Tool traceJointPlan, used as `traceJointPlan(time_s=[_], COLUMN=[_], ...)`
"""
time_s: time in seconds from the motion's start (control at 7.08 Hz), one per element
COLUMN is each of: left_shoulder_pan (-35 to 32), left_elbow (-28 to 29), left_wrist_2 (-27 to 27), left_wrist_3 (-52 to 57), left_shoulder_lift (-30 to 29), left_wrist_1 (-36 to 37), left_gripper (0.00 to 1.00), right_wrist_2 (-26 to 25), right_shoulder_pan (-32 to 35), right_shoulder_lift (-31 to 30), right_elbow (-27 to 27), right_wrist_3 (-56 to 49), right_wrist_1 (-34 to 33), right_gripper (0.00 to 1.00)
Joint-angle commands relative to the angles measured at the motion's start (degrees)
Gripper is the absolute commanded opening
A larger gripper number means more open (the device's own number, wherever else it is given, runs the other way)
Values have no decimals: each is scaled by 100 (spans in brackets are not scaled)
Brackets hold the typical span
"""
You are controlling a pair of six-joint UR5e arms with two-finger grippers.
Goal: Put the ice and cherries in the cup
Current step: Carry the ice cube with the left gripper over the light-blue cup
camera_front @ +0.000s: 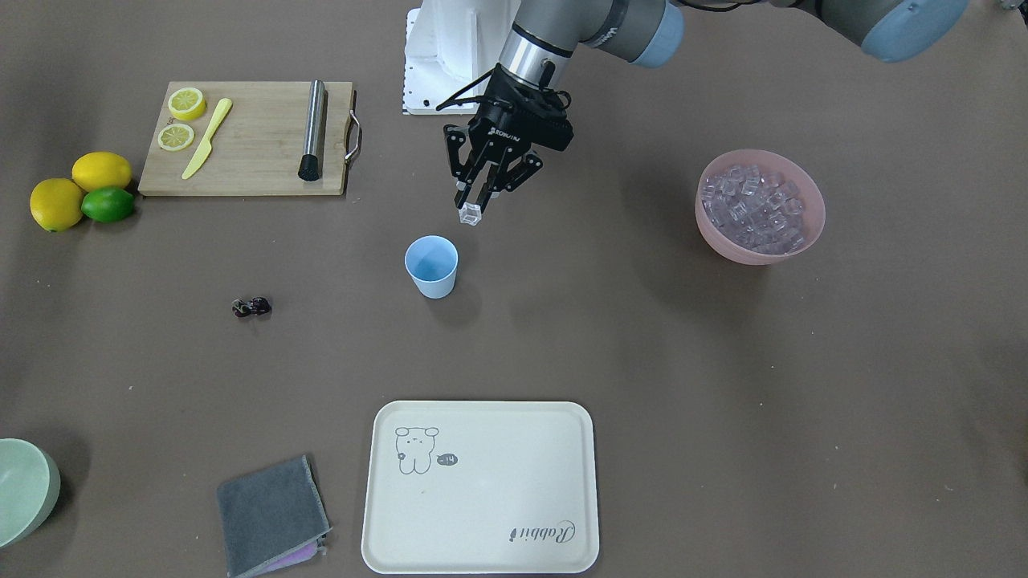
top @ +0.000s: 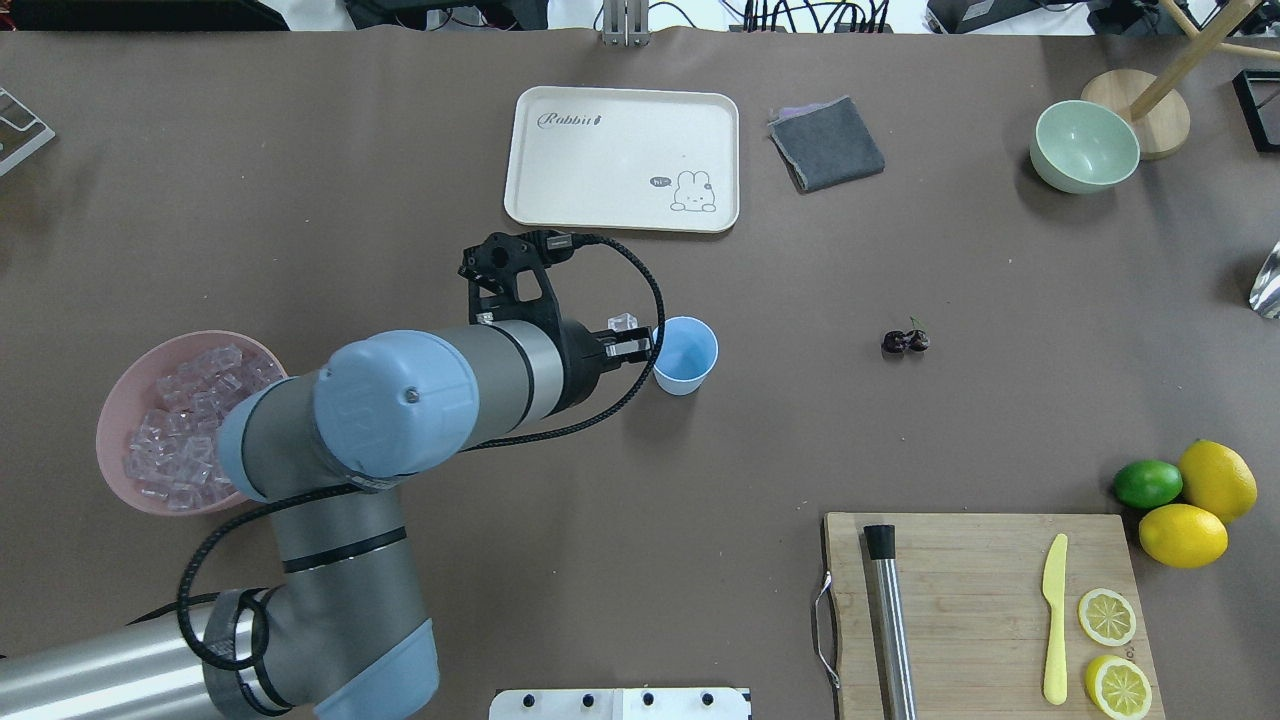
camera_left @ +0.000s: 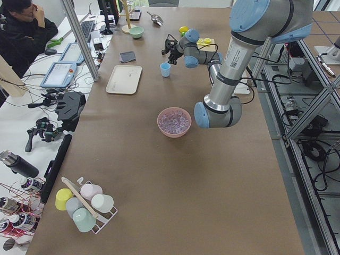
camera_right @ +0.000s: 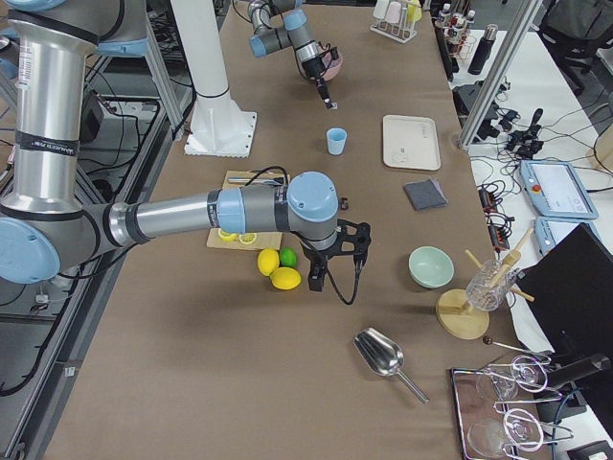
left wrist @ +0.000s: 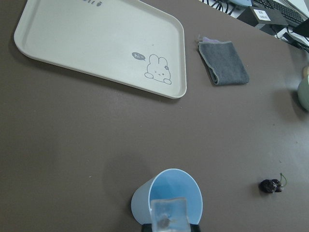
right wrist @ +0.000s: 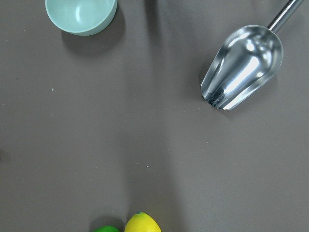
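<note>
left gripper (camera_front: 477,202) clamped on one cube (camera_front: 470,214), raised beside the cup (camera_front: 432,266).
cube sits in the air just off the cup's rim, on the pink bowl (camera_front: 751,257) side; remaining ice (camera_front: 753,210) lies in that bowl. cup upright; cherries (camera_front: 251,307) on the table (camera_front: 642,361), well apart from it. right gripper (camera_right: 319,280): fingers open.

Left tool (top: 627,336) holds ice cube (top: 623,322) beside cup (top: 686,356).

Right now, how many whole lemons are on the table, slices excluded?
2. The far lemon sits beside the lime. The near lemon lies next to both, just off the cutting board corner. No other view shows more, so none seems hidden.
</note>
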Motion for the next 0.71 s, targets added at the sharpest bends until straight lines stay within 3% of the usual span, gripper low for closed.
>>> traceJointPlan(time_s=[0.0,0.28,0.57], left_shoulder_pan=[128,93,119], left_elbow=[606,1125,1268], left_wrist_2=[345,425,416], left_wrist_3=[-105,-97,-88], left_shoulder_lift=[-478,-753,-753], left_wrist_1=[-2,-220,-371], left_gripper=[0,0,0], right_wrist_2=[-2,-2,6], right_shoulder_pan=[-6,-6,-6], right_shoulder_lift=[-4,-4,-22], right_elbow=[-2,-19,-20], right_wrist_3=[-3,6,-3], right_wrist_1=[0,0,0], right_gripper=[100,100,100])
